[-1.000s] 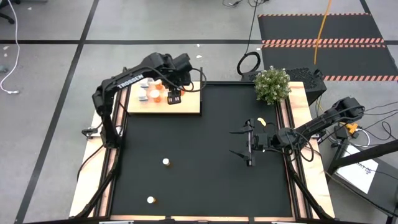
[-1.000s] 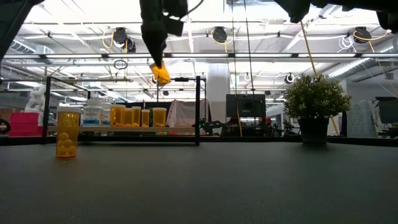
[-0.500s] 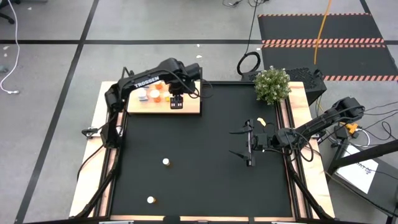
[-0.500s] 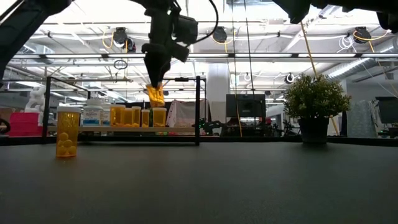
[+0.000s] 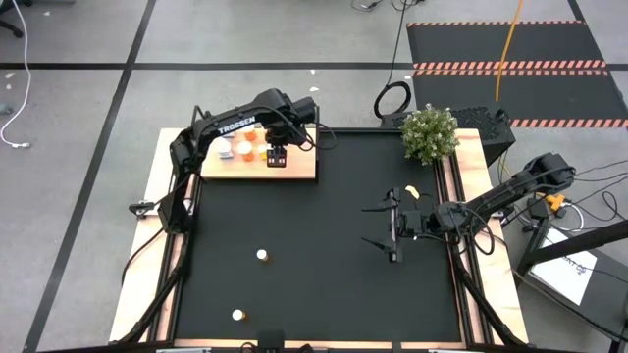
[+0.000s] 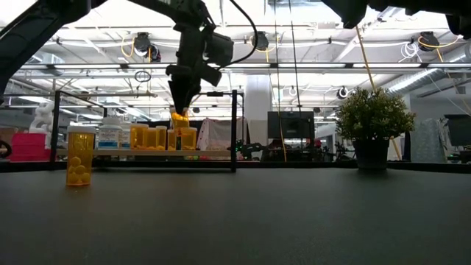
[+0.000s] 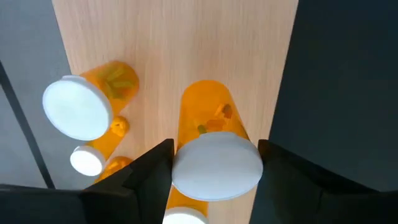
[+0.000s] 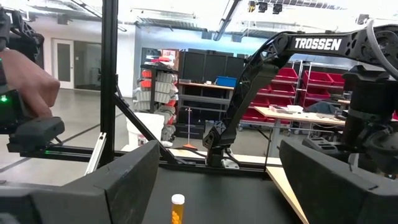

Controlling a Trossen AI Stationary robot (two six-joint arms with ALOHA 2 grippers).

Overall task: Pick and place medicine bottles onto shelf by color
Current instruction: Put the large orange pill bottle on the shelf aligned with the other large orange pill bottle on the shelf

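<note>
My left gripper (image 5: 277,155) hangs over the light-wood shelf (image 5: 299,169) at the table's far left. It is shut on an orange medicine bottle with a white cap (image 7: 208,118), also visible in the low view (image 6: 179,118). Several other orange bottles (image 7: 93,106) and white ones (image 5: 226,150) stand on the shelf board. Two more bottles (image 5: 262,255) (image 5: 236,315) stand on the black mat. My right gripper (image 5: 392,226) waits open above the mat's right side, touching nothing. My left gripper pinches the bottle's white cap (image 7: 186,168) between its two fingers (image 7: 149,171), coming from above and pointing down. The bottle hangs upright below the fingers, over the board. Whether its base touches the board I cannot tell.
Thin black posts (image 6: 234,129) rise at the shelf's edges. A potted plant (image 5: 430,132) stands at the far right corner. One orange bottle (image 6: 79,156) stands nearer the low camera. Bare black mat (image 5: 324,275) lies between the arms.
My left gripper has come down toward the shelf board with the orange bottle, shifting slightly toward the far edge. The bottle, tilted a second ago, now hangs upright and lower, just above the row of bottles.
</note>
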